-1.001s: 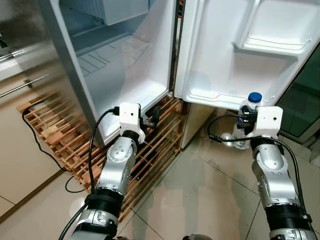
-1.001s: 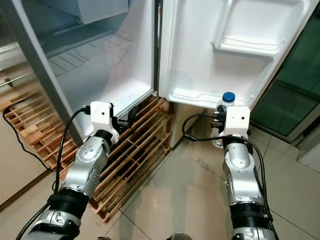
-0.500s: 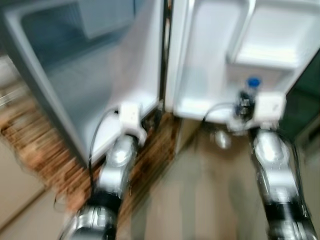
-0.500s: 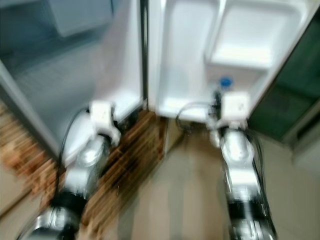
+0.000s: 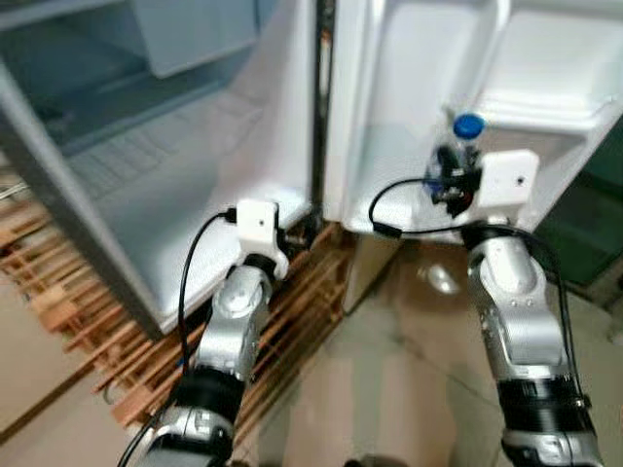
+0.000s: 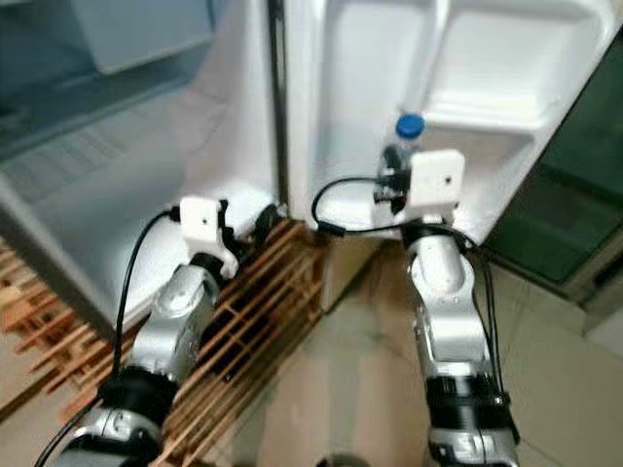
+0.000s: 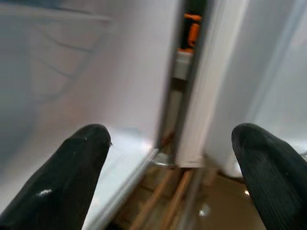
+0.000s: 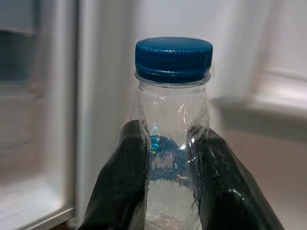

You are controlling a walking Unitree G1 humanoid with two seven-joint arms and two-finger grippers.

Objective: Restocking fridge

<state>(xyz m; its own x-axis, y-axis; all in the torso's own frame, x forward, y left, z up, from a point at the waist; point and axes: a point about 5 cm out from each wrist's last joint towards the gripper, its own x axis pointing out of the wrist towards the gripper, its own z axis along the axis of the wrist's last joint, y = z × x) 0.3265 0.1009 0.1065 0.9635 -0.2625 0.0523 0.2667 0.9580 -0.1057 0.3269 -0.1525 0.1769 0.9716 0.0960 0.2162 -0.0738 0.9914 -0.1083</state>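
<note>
Before the open fridge [image 5: 195,195], the head views show the right gripper [image 5: 450,183] raised to the door's lower shelf [image 5: 389,209], holding a clear bottle [image 5: 458,156] upright by its body, probably so it can stand in that bin; the left gripper [image 5: 297,233] waits low near the cabinet's bottom edge over the wooden rack [image 5: 292,302]. Along the left wrist, both fingers [image 7: 72,182] stand wide apart and empty. Along the right wrist, fingers [image 8: 120,177] clasp the blue-capped bottle's waist; any contents look clear.
</note>
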